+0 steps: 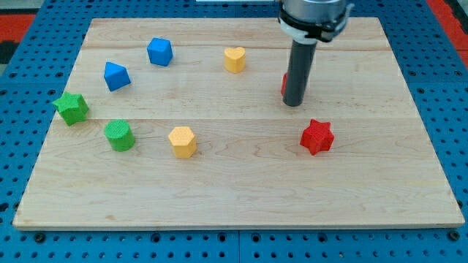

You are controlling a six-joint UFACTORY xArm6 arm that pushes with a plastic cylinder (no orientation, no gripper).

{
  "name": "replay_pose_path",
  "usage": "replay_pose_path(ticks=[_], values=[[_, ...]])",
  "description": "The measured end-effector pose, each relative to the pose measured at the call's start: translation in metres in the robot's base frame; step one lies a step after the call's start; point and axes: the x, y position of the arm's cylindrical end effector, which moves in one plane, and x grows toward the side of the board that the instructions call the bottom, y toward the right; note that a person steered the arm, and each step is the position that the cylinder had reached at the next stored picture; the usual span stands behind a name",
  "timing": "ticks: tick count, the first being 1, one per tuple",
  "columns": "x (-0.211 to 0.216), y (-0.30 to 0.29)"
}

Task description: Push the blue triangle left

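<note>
The blue triangle [116, 75] sits at the upper left of the wooden board [241, 183]. My tip [293, 104] is far to its right, right of the board's middle. A red block [284, 83] is mostly hidden behind the rod, touching or nearly touching it; its shape cannot be made out. Nothing lies between my tip and the blue triangle along the board's middle band.
A blue cube [159, 52] is up and right of the triangle. A yellow heart [234, 59] is at top centre. A green star [72, 107] and a green cylinder [119, 135] are at the left. A yellow hexagon [182, 141] and a red star [316, 136] are lower down.
</note>
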Motion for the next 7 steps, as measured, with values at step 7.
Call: replay_pose_path(ticks=[7], values=[[-0.057,-0.335]])
